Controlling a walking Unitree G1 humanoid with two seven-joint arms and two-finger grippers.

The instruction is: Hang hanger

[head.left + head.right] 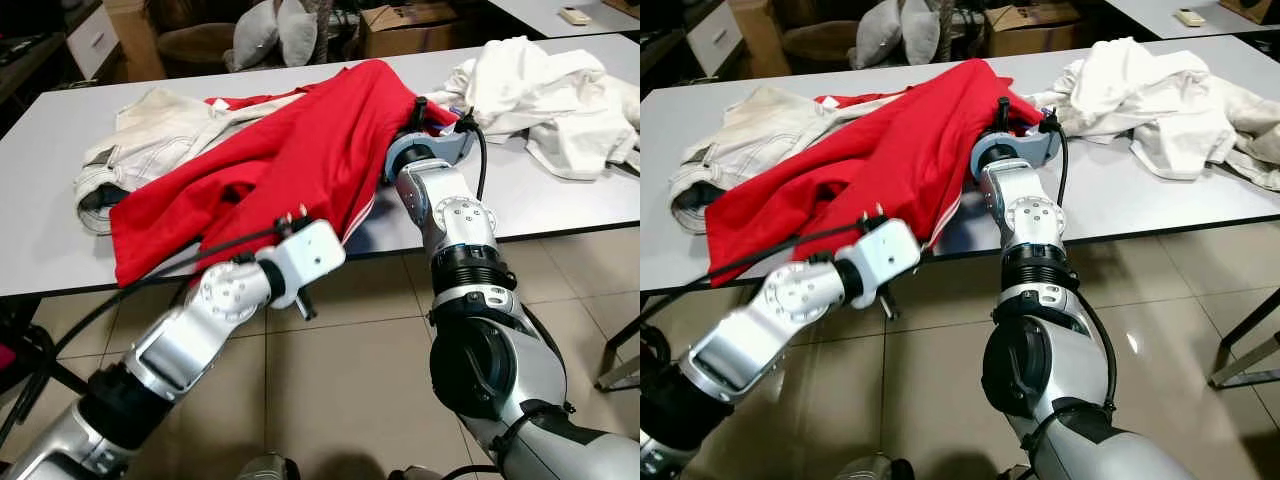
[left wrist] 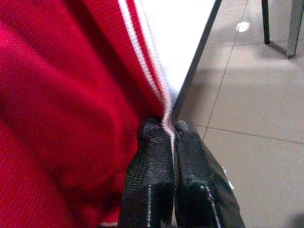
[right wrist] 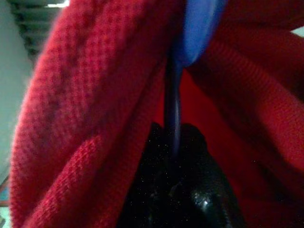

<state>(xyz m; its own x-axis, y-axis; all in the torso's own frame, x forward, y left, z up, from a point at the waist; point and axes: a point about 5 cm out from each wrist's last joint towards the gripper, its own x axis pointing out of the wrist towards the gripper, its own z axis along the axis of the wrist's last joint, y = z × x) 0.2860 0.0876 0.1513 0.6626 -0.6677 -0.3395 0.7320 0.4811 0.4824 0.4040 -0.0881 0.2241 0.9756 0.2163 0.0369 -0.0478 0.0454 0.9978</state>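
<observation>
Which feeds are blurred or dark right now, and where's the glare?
Eye views: sharp, evenly lit. Left wrist view: soft, floor glare spot; left gripper pinches the red shirt. Right wrist view: dim; blue hanger out of focus above the right gripper.

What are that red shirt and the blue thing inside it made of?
Red shirt: knit fabric, likely cotton piqué; a waffle-like weave shows in the wrist views. Blue hanger: probably smooth plastic with a slight sheen, though it is blurred.
</observation>
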